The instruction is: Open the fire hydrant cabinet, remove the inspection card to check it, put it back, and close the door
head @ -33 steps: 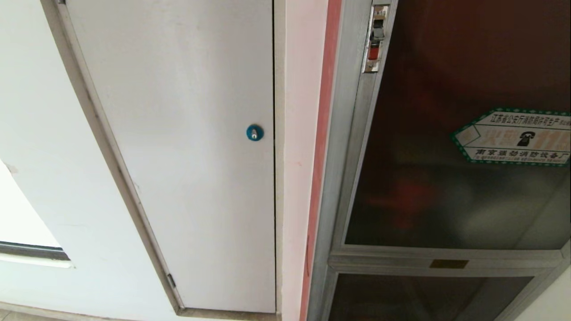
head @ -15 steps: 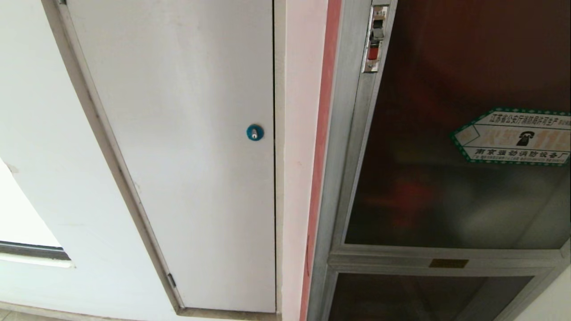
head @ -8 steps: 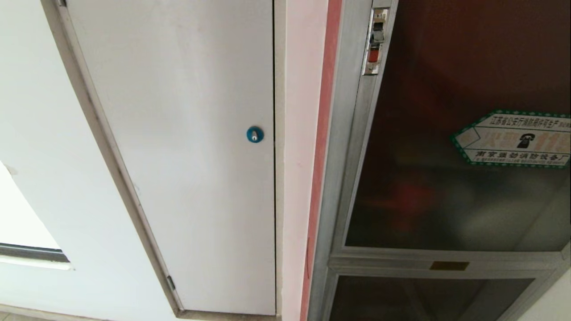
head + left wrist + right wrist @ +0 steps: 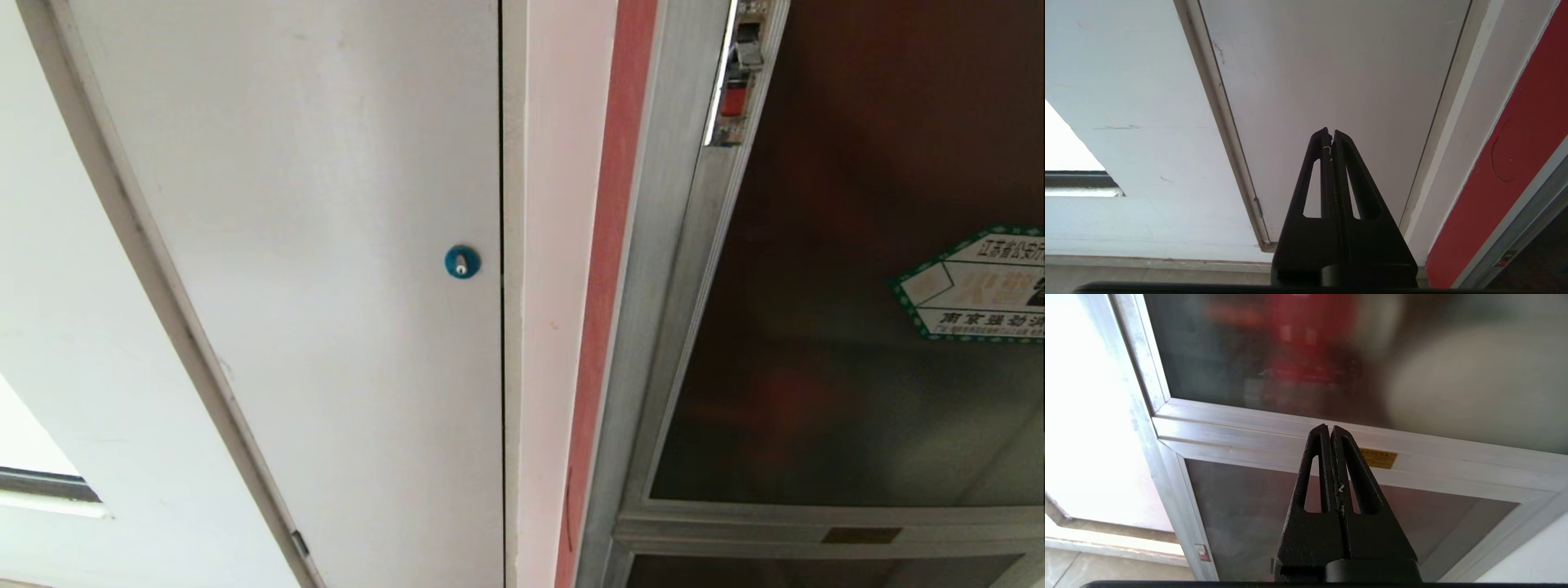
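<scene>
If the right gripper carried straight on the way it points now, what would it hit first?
Most likely the fire hydrant cabinet: the shut right gripper points at the silver crossbar between the door and the smaller glass panel, beside a small gold label. The gap to it cannot be judged.

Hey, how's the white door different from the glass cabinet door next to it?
The white door is plain and opaque; the glass door is dark, tinted and see-through. The white door has a round blue lock; the glass door has a red-marked latch and a green-edged sticker. Both are shut.
</scene>
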{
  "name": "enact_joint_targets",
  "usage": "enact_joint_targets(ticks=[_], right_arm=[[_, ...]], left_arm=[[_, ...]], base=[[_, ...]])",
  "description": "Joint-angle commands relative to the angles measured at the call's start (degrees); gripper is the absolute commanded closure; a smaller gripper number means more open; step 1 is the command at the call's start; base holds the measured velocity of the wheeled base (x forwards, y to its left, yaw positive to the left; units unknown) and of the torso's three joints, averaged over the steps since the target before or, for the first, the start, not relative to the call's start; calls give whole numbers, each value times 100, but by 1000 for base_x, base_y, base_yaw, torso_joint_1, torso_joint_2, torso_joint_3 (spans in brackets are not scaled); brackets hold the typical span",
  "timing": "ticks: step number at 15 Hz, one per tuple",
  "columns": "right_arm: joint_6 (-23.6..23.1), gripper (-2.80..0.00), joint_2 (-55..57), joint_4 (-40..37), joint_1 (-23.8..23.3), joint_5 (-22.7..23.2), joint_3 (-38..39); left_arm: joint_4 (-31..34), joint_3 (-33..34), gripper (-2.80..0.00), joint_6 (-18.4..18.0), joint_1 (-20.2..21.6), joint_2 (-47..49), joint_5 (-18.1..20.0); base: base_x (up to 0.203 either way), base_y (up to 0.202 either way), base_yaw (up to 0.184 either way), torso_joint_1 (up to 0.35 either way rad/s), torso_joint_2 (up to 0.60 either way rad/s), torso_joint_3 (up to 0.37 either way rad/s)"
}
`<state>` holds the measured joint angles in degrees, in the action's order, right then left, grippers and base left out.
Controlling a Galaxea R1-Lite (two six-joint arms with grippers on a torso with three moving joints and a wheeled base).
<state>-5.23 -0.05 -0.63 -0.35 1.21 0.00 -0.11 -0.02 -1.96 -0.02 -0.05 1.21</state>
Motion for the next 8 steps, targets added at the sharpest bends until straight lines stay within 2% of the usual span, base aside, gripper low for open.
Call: enact_joint_targets(ticks=[1,4,6,8], right_arm=[[-4,0,-13,2,0,2,-2],[4,0,-13,2,0,2,0],[-11,0,-13,2,0,11,0],[-4,0,-13,2,0,11,0]], left_arm=[[0,2,0,-24,-6,5,4],[0,-135,0,-85,2,16,40],[67,-871,0,-82,1,379,180],[81,-1886,0,-76,-50,1452,521]], base=[[0,0,0,0,0,0],[0,0,0,0,0,0],[0,0,0,0,0,0],[0,0,0,0,0,0]])
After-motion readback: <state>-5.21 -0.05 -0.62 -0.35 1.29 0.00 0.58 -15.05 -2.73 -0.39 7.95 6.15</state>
